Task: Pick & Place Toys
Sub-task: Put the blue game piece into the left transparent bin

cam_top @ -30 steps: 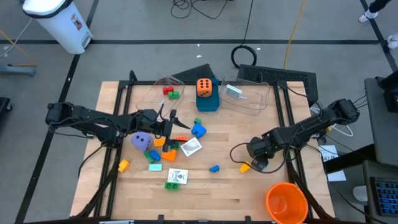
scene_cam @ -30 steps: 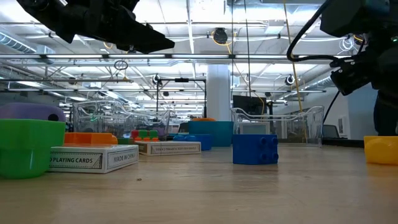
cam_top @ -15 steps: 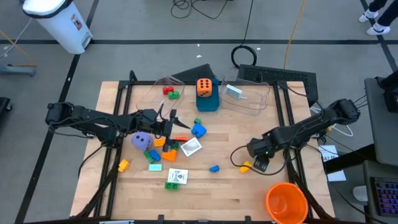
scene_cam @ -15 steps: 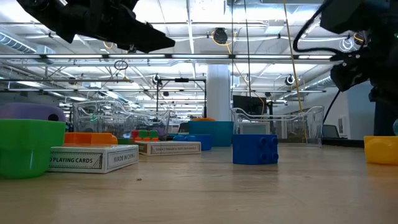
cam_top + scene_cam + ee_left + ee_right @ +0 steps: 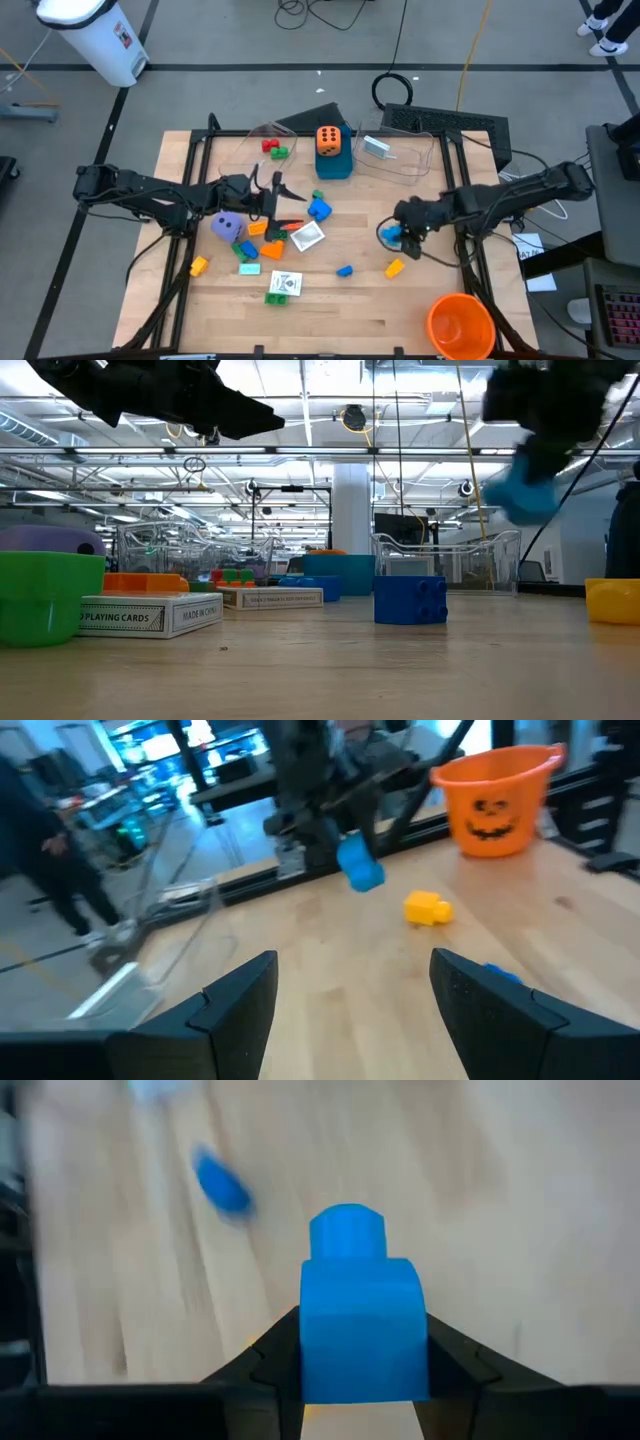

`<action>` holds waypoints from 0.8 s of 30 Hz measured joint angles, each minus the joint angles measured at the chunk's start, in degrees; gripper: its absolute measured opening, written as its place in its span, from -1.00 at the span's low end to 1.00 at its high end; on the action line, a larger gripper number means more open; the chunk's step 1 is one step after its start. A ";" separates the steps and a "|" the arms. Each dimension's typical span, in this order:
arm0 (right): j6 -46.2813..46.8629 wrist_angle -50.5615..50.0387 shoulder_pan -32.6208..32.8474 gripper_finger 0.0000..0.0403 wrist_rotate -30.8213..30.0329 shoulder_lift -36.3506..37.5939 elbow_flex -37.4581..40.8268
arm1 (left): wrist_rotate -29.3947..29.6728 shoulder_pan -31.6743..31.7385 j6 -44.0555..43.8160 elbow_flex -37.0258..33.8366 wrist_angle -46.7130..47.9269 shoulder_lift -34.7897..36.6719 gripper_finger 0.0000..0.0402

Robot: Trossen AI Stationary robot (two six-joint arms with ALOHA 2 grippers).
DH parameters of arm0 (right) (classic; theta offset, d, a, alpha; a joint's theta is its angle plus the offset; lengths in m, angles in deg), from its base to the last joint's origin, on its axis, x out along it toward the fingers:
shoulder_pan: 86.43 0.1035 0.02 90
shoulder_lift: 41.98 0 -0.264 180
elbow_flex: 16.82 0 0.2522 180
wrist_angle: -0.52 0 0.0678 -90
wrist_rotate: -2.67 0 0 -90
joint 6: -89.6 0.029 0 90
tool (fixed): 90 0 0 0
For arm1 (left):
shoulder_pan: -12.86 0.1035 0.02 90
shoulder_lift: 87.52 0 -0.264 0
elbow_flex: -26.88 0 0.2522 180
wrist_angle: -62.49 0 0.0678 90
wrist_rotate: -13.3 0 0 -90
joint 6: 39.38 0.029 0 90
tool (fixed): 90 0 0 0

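My right gripper [image 5: 362,1380] is shut on a light blue brick [image 5: 360,1320], which hangs above the table's right half [image 5: 392,234] and shows blurred in the low view [image 5: 525,495]. On the table near it lie a yellow brick [image 5: 394,268] and a small blue brick [image 5: 345,270]. My left gripper [image 5: 350,1010] stands open in the air above the pile of toys [image 5: 270,235] left of centre, with nothing between its fingers. My right gripper pinches the light blue brick by its two opposite sides [image 5: 312,1342] between its two fingers. The fingers slant down from the table's right side. The brick's round stud [image 5: 347,1232] points away from the fingers, and the brick is lifted clear of the table.
A purple die [image 5: 227,227] and white cards [image 5: 307,237] lie in the pile. An orange die [image 5: 328,139] sits on a blue box [image 5: 335,166] between two clear tubs [image 5: 400,155] at the far edge. A big orange cup [image 5: 460,325] stands at the near right corner.
My right gripper has risen from the table beside the yellow brick, gone toward the far edge and the left, and rolled and tipped. The light blue brick has come up with it and hangs clear. The yellow brick stays where it was.
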 joint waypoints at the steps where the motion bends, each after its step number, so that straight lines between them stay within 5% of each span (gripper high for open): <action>1: -3.07 3.19 -0.63 -0.37 -0.73 0.80 0.00 | 1.08 0.02 -0.17 0.00 -0.08 0.00 0.34; 12: -36.21 34.82 -5.07 -0.37 -1.84 2.07 -0.09 | 2.71 0.02 -2.21 0.00 -4.68 0.00 0.34; 24: -46.09 50.06 -9.57 -0.37 1.02 -8.06 -0.09 | 2.73 0.02 -0.20 0.18 -6.91 0.00 0.34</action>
